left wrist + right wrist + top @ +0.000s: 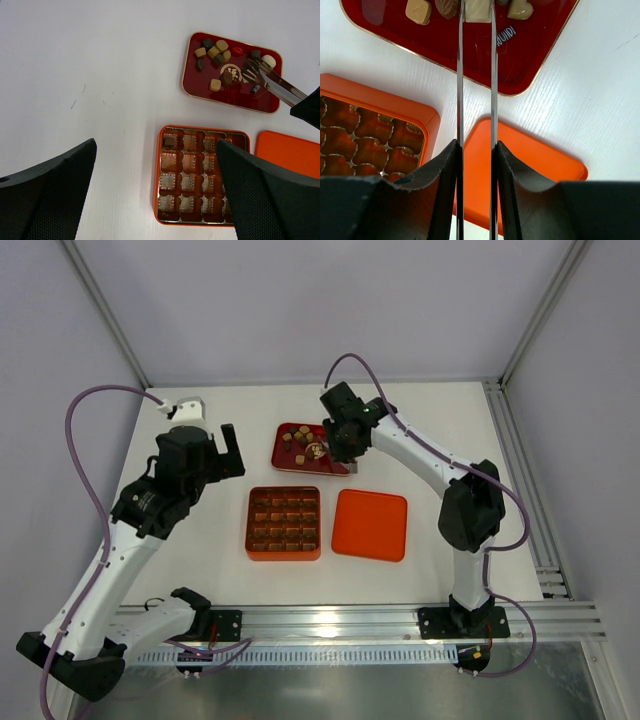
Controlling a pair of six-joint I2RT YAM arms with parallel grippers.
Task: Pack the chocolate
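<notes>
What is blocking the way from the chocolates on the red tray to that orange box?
Nothing visible. The orange box stands open, its lid lying flat beside it, and only bare table separates it from the red tray. The tongs in the right gripper reach the chocolates.

White table (270, 405): red tray (290, 463), orange box (283, 556), orange lid (369, 525)

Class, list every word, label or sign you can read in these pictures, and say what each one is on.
"Sweet": pressed into a tan chocolate in the dark red tray.
White lettering on the tray floor: tilted and blurred, not readable.
White emblem on the tray: too small to read.
Orange box and lid: no text seen.
</notes>
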